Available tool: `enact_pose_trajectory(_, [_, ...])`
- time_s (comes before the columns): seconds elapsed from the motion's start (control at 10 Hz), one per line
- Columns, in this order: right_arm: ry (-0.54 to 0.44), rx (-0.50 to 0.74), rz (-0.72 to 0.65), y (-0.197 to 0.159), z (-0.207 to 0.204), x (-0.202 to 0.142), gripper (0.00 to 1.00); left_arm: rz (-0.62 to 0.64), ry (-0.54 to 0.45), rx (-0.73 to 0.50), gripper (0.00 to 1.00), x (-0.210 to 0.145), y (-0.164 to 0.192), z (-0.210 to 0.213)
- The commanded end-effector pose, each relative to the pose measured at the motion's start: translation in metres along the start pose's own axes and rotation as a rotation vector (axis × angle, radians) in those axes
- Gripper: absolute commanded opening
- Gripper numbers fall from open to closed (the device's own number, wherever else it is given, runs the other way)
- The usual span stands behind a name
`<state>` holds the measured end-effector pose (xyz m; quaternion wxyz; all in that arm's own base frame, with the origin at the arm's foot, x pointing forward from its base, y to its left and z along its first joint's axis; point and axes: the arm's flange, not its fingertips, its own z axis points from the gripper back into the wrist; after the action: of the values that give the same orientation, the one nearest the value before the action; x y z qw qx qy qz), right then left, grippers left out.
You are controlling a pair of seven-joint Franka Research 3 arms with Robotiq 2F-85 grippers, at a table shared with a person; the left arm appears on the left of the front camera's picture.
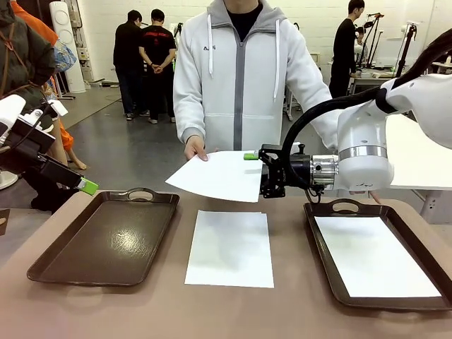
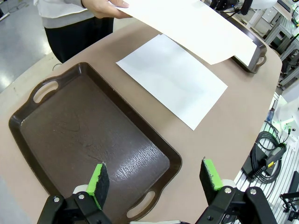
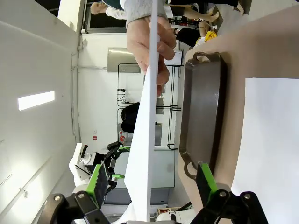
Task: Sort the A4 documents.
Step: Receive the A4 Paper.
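A4 document, a thin blank white paper sheet (image 1: 226, 176), hangs over the tan worktop (image 1: 289, 254) from a person's hand (image 1: 196, 148); probably light and floppy. Right gripper (image 3: 152, 179) straddles its edge, jaws apart: pinch there. Left gripper (image 2: 156, 179) gapes too.

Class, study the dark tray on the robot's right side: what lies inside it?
One blank white A4 sheet lies flat inside the right tray, covering most of its floor. Whether more sheets lie beneath it cannot be seen.
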<state>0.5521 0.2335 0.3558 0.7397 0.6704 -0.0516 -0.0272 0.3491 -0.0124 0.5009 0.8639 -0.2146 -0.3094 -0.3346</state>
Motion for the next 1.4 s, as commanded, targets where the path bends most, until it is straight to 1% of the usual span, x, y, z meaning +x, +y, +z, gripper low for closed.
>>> enact_pose_trajectory(0.0, [-0.018, 0.003, -0.024, -0.004, -0.009, 0.001, 0.93, -0.011, -0.01, -0.016, 1.0, -0.002, 0.003, 0.0])
enact_pose_trajectory(0.3, [0.0, 0.004, -0.033, -0.002, -0.007, 0.0, 0.67, -0.011, -0.01, -0.016, 1.0, -0.002, 0.003, 0.0])
enact_pose_trajectory(1.0, [-0.017, 0.018, -0.042, -0.002, 0.001, 0.001, 0.06, -0.011, -0.01, -0.016, 1.0, -0.002, 0.003, 0.0])
enact_pose_trajectory(1.1, [-0.015, 0.019, -0.046, -0.002, 0.001, 0.0, 0.0, -0.011, -0.01, -0.016, 1.0, -0.002, 0.003, 0.0])
enact_pose_trajectory(1.3, [-0.009, 0.019, -0.044, -0.003, 0.002, 0.001, 0.0, -0.011, -0.01, -0.016, 1.0, -0.002, 0.003, 0.0])
